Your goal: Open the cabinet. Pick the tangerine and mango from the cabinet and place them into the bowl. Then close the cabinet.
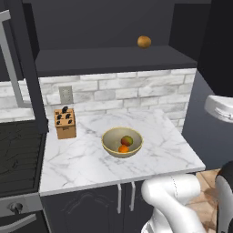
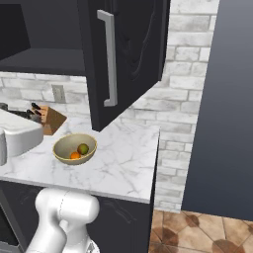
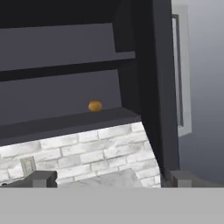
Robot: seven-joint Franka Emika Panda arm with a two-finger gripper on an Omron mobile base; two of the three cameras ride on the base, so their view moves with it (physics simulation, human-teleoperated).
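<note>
The cabinet [image 1: 113,59] stands open, both doors swung out; its right door [image 2: 128,54] with a long silver handle [image 2: 111,59] juts over the counter. On the marble counter sits the tan-gold bowl [image 1: 113,151] [image 2: 62,153]. Inside it lie the tangerine [image 1: 123,149] [image 2: 75,155] and the mango [image 1: 127,140] [image 2: 83,148]. My gripper [image 3: 111,179] is open and empty, raised in front of the cabinet, facing its lower shelf with the right door's edge [image 3: 162,87] just to its right.
A brownish-orange round fruit [image 1: 144,42] [image 3: 95,106] rests on the cabinet's lower shelf. A wooden knife block [image 1: 65,123] [image 2: 47,118] stands at the counter's back left, below a wall outlet [image 1: 65,94]. A stove [image 1: 18,154] borders the counter's left; a tall dark panel [image 2: 232,99] stands right.
</note>
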